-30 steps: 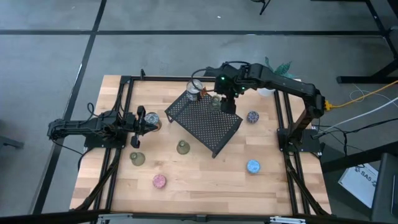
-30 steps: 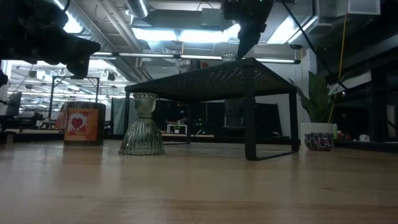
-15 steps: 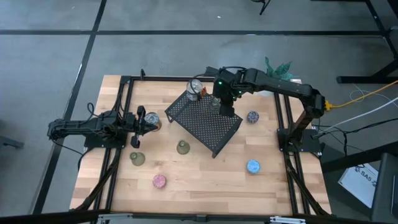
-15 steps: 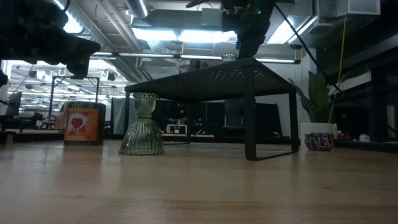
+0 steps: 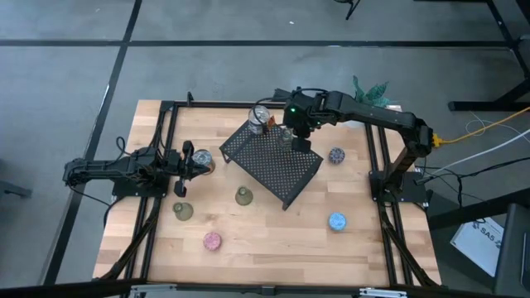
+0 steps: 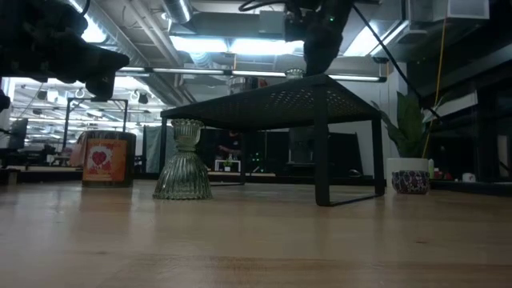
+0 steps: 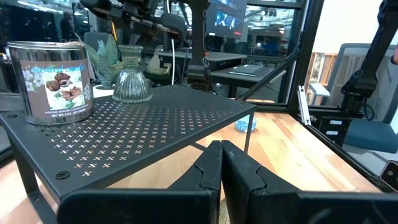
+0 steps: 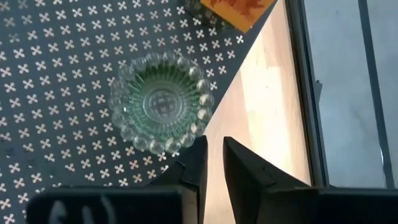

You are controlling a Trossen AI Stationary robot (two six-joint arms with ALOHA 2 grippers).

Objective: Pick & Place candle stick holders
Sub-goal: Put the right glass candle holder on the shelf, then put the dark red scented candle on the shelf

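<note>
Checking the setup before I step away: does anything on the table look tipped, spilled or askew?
Nothing looks tipped or spilled. The black mesh shelf sits at an angle to the table edges, though level on its legs. The glass holder on it stands upright, as does the one on the table. The tin is upright too.

The desk (image 5: 273,240) is pale wood with a smooth, faintly satin top that shows grain in the low view. The raised shelf (image 5: 272,163) is matt black metal, perforated all over with small cross-shaped holes. On it, a candle stick holder (image 8: 161,102) is clear, green-tinted pressed glass, glossy, with a beaded rim and ribbed body; another glass holder (image 6: 183,162) on the desk has the same fluted, shiny look. The tin (image 7: 55,81) is shiny metal wrapped in a printed paper label. The right pincer (image 8: 211,163) has matt black fingers (image 8: 243,171), apparently plastic.
</note>
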